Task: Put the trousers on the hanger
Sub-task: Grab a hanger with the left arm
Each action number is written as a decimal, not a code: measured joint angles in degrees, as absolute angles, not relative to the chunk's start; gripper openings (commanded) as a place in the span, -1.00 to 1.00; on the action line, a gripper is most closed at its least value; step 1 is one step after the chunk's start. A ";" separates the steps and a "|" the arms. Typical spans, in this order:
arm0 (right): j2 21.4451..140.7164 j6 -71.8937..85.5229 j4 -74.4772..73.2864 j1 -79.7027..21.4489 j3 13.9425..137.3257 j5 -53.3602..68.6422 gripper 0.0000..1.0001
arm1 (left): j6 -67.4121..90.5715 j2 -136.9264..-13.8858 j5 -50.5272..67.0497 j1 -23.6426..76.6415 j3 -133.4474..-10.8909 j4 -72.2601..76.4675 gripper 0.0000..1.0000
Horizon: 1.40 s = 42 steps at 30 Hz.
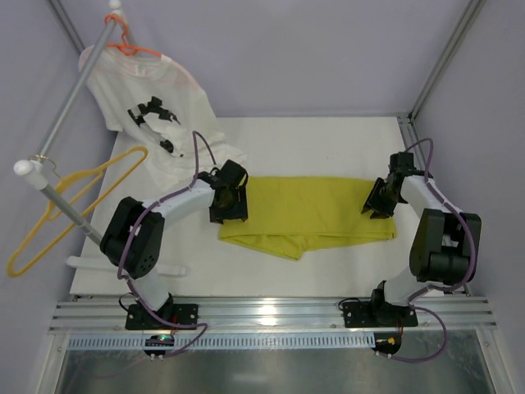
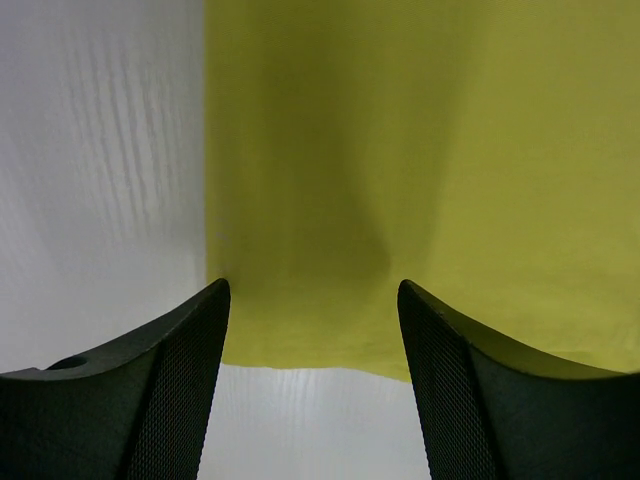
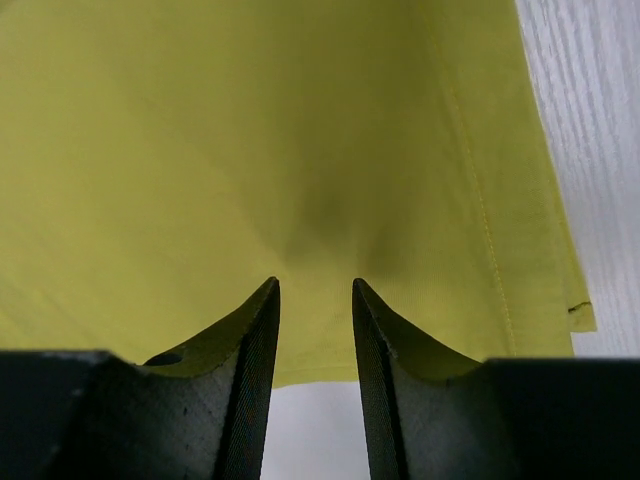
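Note:
The yellow-green trousers (image 1: 308, 213) lie folded flat across the middle of the white table. The thin yellow hanger (image 1: 70, 205) hangs from the rail at the far left, off the table's edge. My left gripper (image 1: 231, 213) stands at the trousers' left end, open wide, and the left wrist view shows its jaws (image 2: 313, 290) over the cloth's corner (image 2: 400, 150) with nothing between them. My right gripper (image 1: 379, 205) is at the right end, just above the cloth (image 3: 250, 130). Its jaws (image 3: 315, 285) stand a narrow way apart, and nothing is gripped.
A white T-shirt with black print (image 1: 152, 103) hangs on an orange hanger (image 1: 131, 48) from a slanted metal rail (image 1: 70, 103) at the back left. White table (image 1: 328, 148) surface shows behind and in front of the trousers. An aluminium rail (image 1: 271, 316) runs along the near edge.

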<state>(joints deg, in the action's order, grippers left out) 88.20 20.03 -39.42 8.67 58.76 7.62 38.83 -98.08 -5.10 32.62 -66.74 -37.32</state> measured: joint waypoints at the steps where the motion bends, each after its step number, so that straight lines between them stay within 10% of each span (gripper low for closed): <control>1: 89.27 20.16 -38.89 8.82 57.36 7.62 -0.23 | 39.03 -98.59 -5.69 32.67 -66.00 -37.41 0.36; 9: 87.39 20.73 -38.35 7.90 55.35 7.90 -0.19 | 40.03 -98.74 -15.81 35.05 -70.59 -48.18 0.37; 20: 72.90 20.69 -38.28 -9.76 67.09 17.21 0.05 | 45.89 -88.36 -41.91 41.85 -113.49 -69.19 0.21; 42: 73.03 21.52 -40.62 -18.70 68.69 15.97 0.07 | 72.58 -87.96 -53.82 17.58 -117.82 -77.41 0.32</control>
